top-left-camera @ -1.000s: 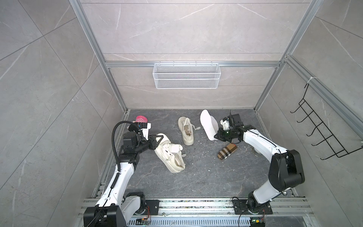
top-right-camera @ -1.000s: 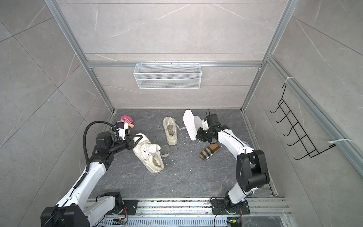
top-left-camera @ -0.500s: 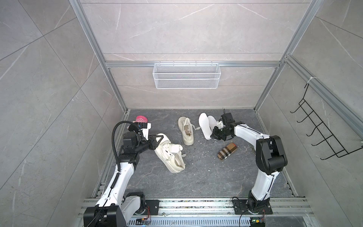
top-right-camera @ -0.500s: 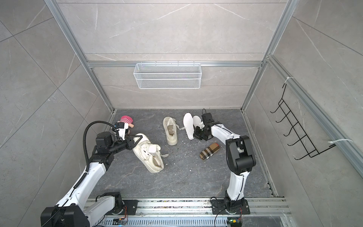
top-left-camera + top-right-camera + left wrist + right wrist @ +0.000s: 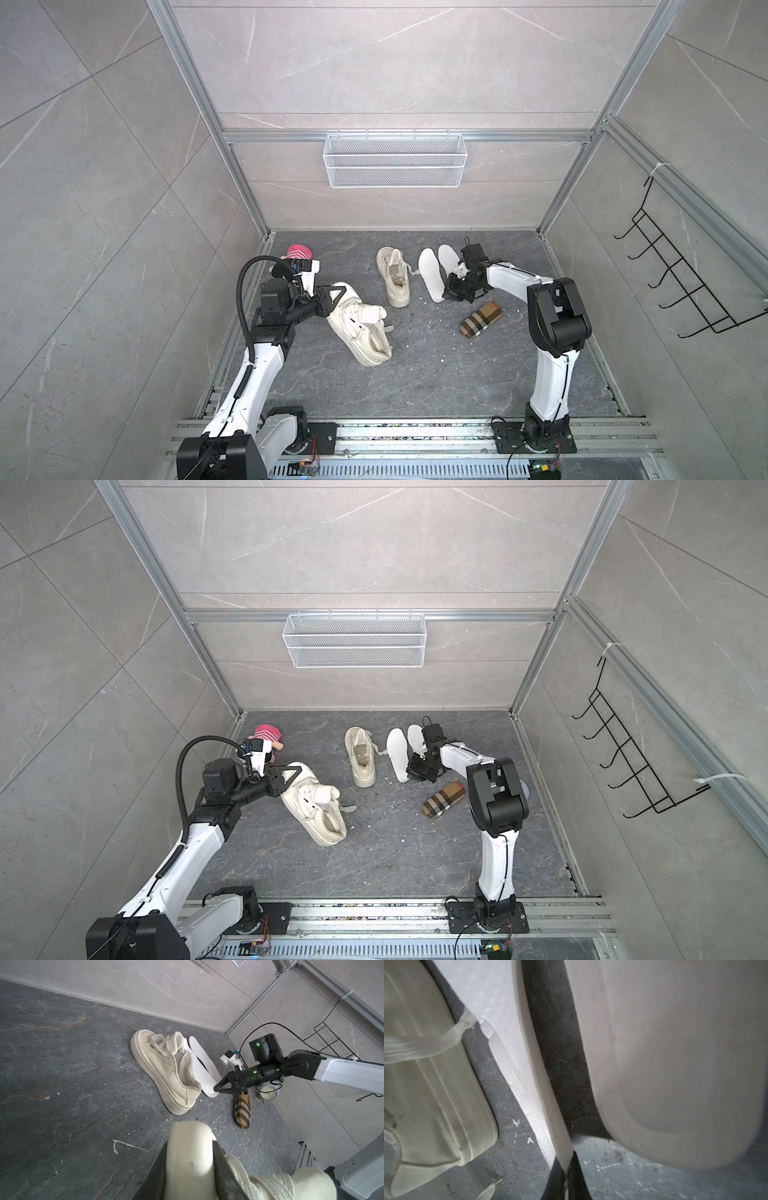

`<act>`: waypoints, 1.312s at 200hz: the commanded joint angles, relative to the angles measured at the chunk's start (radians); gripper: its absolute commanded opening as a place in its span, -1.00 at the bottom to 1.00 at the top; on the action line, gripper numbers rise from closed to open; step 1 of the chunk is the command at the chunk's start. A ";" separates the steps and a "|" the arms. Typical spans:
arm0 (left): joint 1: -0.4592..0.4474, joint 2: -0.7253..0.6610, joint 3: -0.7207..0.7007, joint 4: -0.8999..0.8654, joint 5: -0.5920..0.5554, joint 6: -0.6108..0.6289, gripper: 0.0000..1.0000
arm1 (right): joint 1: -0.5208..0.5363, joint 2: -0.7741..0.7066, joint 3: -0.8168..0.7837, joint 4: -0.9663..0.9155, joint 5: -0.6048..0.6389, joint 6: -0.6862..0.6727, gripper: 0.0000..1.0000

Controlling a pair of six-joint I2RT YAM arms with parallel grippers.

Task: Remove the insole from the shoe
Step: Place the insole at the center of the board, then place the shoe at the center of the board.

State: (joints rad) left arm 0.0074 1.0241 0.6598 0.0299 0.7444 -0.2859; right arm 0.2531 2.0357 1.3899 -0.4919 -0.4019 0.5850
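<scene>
A cream shoe (image 5: 359, 328) is held in the air over the left of the dark floor. My left gripper (image 5: 332, 297) is shut on its rounded end (image 5: 190, 1159). A white insole (image 5: 430, 274) lies out of the shoe on the floor beside a second cream shoe (image 5: 392, 276). My right gripper (image 5: 446, 295) is low at that insole's near end. In the right wrist view its jaws (image 5: 566, 1167) pinch the thin edge of the insole (image 5: 537, 1076). Another white insole (image 5: 449, 257) lies just behind it, partly hidden by the arm.
A plaid pouch (image 5: 480, 320) lies near the right arm. A small round clock (image 5: 269, 1093) sits by the right wall and a pink-capped doll (image 5: 299, 251) in the back left corner. On the back wall hangs a wire basket (image 5: 395, 160). A black hook rack (image 5: 681, 282) hangs on the right wall.
My right gripper has carried the insole from upright in the air down and leftward, so it now lies on the floor. The left arm and its shoe have not moved.
</scene>
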 commanded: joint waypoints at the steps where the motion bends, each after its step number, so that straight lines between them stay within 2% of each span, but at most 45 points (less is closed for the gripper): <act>1: 0.007 0.018 0.050 0.038 0.060 -0.001 -1.00 | 0.006 0.009 0.022 0.014 -0.012 0.009 -0.70; 31: 0.008 0.149 0.087 0.087 0.065 0.048 -1.00 | 0.005 -0.080 -0.031 0.039 0.044 0.000 -0.22; 54: 0.014 0.328 0.209 0.091 0.141 0.108 -1.00 | 0.005 -0.172 -0.087 0.042 0.083 -0.018 0.06; 73: 0.029 0.480 0.338 0.084 0.220 0.128 -1.00 | 0.006 -0.266 -0.158 0.052 0.120 -0.036 0.25; 101: 0.048 0.659 0.519 0.056 0.271 0.158 -1.00 | 0.004 -0.422 -0.259 0.092 0.135 -0.082 0.40; 127: 0.052 0.826 0.707 -0.024 0.310 0.175 -1.00 | 0.004 -0.549 -0.324 0.092 0.143 -0.112 0.50; 163: 0.046 1.031 0.872 0.021 0.324 0.044 -1.00 | 0.004 -0.653 -0.380 0.060 0.166 -0.125 0.55; 196: 0.027 1.165 0.980 0.018 0.322 -0.039 -1.00 | 0.004 -0.668 -0.386 0.034 0.185 -0.134 0.56; 262: -0.010 1.298 1.118 -0.074 0.349 -0.054 -1.00 | 0.004 -0.649 -0.382 0.025 0.184 -0.136 0.57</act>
State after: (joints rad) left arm 0.0139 2.3131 1.7065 -0.0189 1.0283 -0.3229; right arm 0.2539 1.3838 1.0180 -0.4473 -0.2306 0.4725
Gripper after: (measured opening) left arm 0.270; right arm 0.783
